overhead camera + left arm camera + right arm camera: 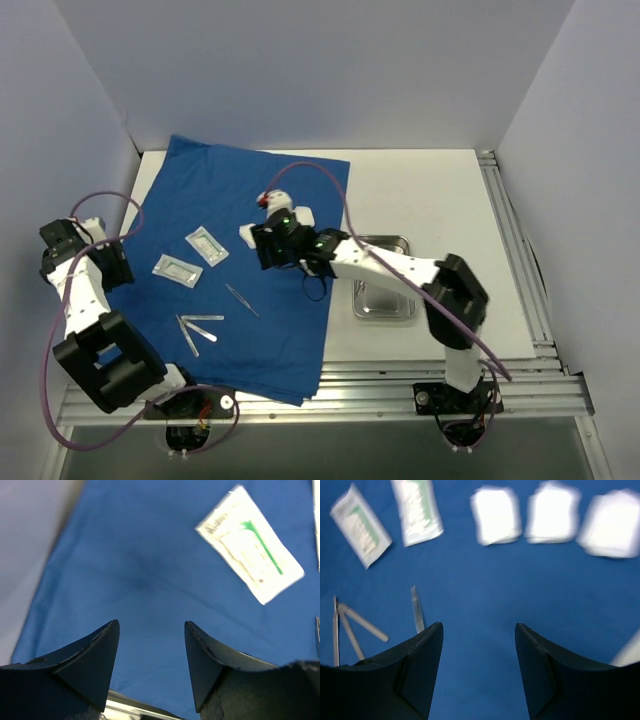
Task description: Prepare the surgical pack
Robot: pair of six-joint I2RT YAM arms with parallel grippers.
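Overhead view: whole table [430, 190]; wrist views: close, down onto sheet [150, 570].

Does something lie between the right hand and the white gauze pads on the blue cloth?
Nothing visible does: only bare blue cloth separates the open right hand from the three gauze pads ahead.

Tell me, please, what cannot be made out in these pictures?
Top view: gauze pads mostly hidden beneath the right arm, which also covers part of the steel tray.
Right wrist view: gauze pads blurred; metal instruments partly hidden by the gripper's left finger.
Left wrist view: packet print too blurred to read.
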